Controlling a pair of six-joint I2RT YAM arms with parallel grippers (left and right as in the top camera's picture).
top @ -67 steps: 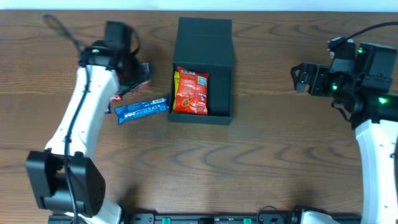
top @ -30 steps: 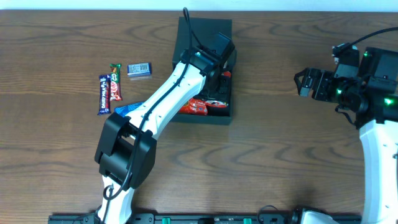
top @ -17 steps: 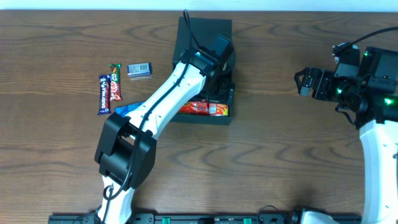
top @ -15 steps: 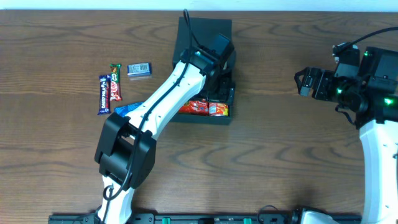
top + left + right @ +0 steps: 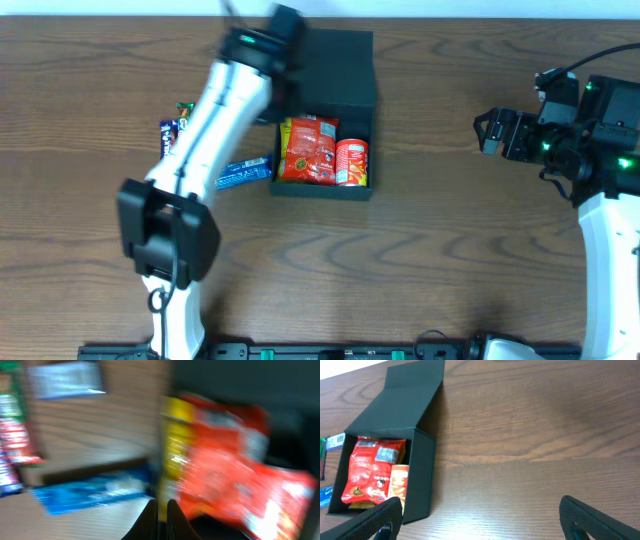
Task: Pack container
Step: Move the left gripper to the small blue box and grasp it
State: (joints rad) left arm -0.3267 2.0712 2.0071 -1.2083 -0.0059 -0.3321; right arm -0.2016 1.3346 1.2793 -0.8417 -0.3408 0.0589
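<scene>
Left fingers [image 5: 154, 516] have pulled out of the container [image 5: 330, 62], now just to their right, and look pressed together; right fingers [image 5: 483, 128] spread. I'm mid-packing: next, spread over the small silver packet

Red bag [image 5: 308, 150], orange tube [image 5: 352, 162] — apparently a blue bar [image 5: 245, 172]

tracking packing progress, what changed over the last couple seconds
The left gripper pulled out of the container toward the far left, leaving a small orange tube beside the red bag. The blue bar and right gripper stayed put.
</scene>
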